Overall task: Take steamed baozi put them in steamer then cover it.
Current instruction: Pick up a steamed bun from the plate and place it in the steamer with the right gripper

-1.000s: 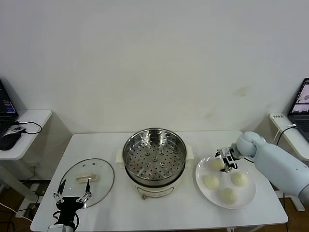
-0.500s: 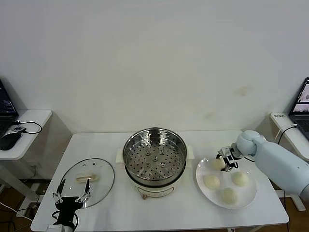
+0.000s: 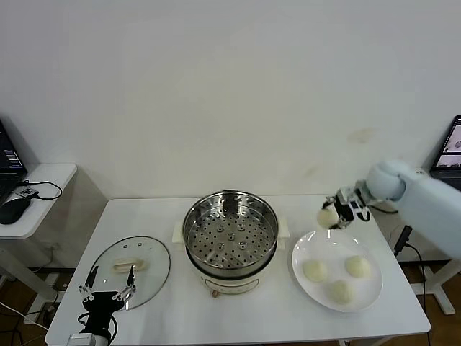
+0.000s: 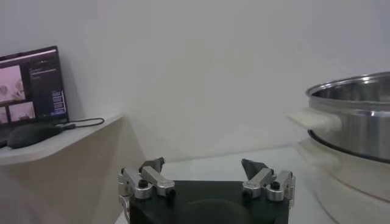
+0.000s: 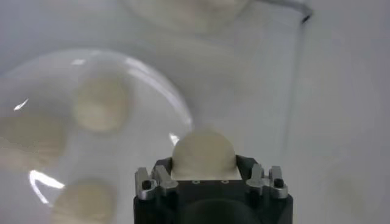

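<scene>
Right hand point(image 3: 338, 215) closed on 1 baozi point(image 3: 328, 215), raised above plate point(image 3: 299, 261) | 3 baozi on plate | soft, light, easily dented: hold sides gently | steamer point(image 3: 230, 232) empty | left hand point(image 3: 107, 288) open, by cover point(image 3: 132, 264) on counter point(image 3: 288, 317)

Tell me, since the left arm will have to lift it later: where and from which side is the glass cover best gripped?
By the cream oblong handle at the centre of the cover, coming straight down, fingers across its narrow width. The cover lies flat on the table, so its rim gives no purchase. The open left end effector waits at its near edge.

Plate point(image 3: 367, 291) right (white); mouse point(image 3: 13, 207) — left shelf.
</scene>
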Tool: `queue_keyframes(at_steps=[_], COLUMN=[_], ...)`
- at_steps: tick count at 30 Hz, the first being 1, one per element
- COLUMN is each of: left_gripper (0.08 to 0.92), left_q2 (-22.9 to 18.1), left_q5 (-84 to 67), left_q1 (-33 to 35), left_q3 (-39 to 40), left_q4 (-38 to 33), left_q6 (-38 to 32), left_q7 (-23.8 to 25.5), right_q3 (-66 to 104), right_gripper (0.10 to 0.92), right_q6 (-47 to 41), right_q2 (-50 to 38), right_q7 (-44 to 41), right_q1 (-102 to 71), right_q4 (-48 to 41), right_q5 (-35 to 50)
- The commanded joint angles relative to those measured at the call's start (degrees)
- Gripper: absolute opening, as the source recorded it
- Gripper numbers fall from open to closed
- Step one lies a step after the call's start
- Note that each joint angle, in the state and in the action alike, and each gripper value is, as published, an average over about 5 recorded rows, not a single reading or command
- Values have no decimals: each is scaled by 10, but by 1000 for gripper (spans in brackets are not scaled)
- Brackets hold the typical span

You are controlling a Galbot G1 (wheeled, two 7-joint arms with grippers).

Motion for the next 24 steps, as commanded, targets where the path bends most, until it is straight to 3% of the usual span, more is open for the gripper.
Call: queue_keyframes(at_steps=[1, 10, 17, 24], left_gripper=[823, 823, 823, 823], left_q2=[2, 14, 11, 6], left_q5=[-4, -14, -16, -19], left_q1=[0, -3, -5, -7], left_q3=[0, -14, -20, -25], left_q4=[0, 0, 1, 2], left_q6=[0, 1, 0, -1], left_q7=[0, 2, 2, 2], right_q3=[-95, -154, -193, -203], right_gripper=[662, 662, 665, 670], right_q6=[0, 62, 129, 191], right_q2=[42, 181, 274, 313], right_q7=[1, 43, 56, 66], right_q1=[159, 177, 153, 115], right_q4=[26, 12, -27, -68], right_q5=[82, 97, 43, -32])
